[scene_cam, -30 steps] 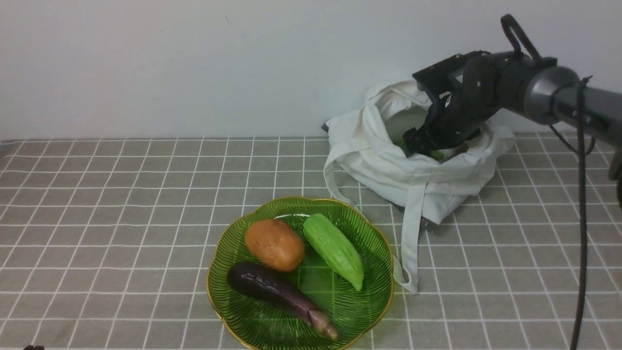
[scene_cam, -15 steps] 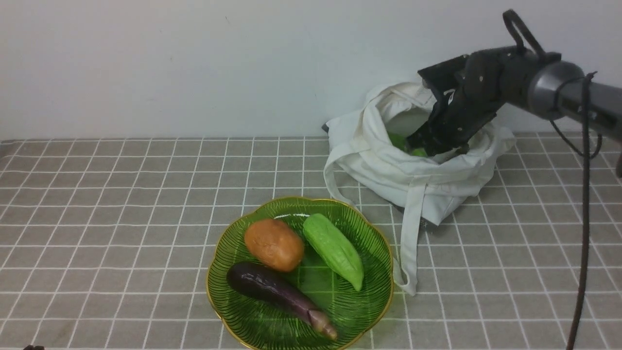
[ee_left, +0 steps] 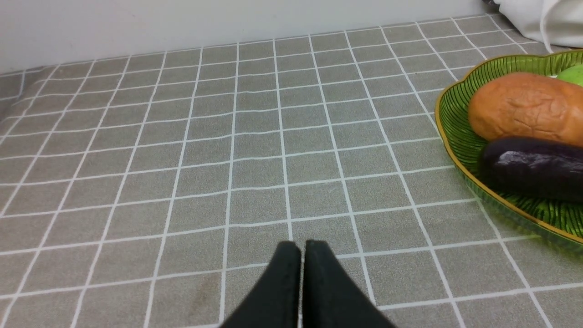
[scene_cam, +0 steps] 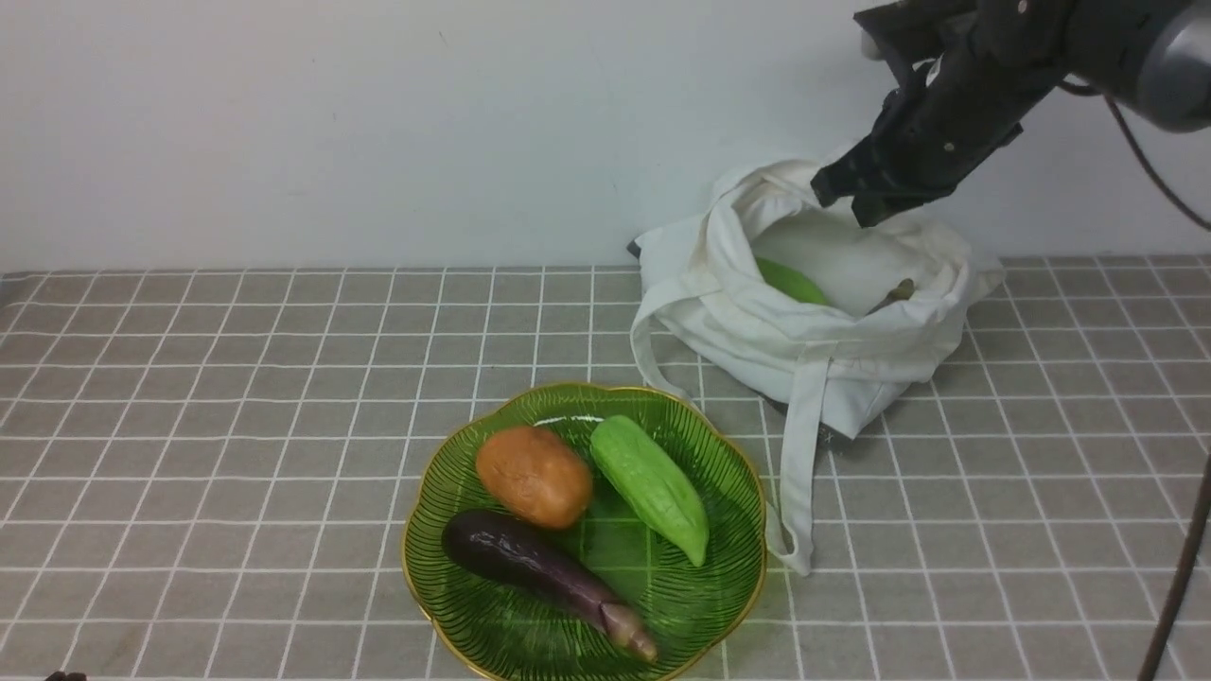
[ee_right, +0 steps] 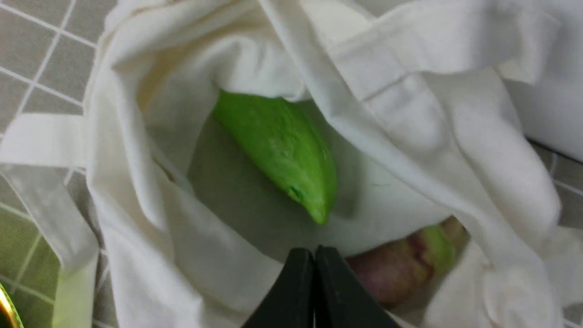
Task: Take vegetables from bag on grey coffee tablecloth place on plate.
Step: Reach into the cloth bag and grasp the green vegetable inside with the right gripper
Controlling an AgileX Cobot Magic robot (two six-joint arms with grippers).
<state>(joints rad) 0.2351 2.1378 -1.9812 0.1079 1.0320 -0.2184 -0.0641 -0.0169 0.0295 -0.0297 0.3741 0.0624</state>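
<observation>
Right gripper (scene_cam: 845,200) closed, empty, above bag (scene_cam: 757,333); gourd (scene_cam: 793,281) inside, below, apart

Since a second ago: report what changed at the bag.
The right pincer closed and rose out of the bag, holding nothing. The bagged gourd stayed inside. The plate with its potato, plated gourd and eggplant did not move.

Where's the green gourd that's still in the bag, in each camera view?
Front view: the gourd peeks from the mouth of the bag, right of centre.
Left wrist view: not in it; only a corner of the bag shows.
Right wrist view: gourd lies inside the open bag.
Shared landmark: the bag.
</observation>
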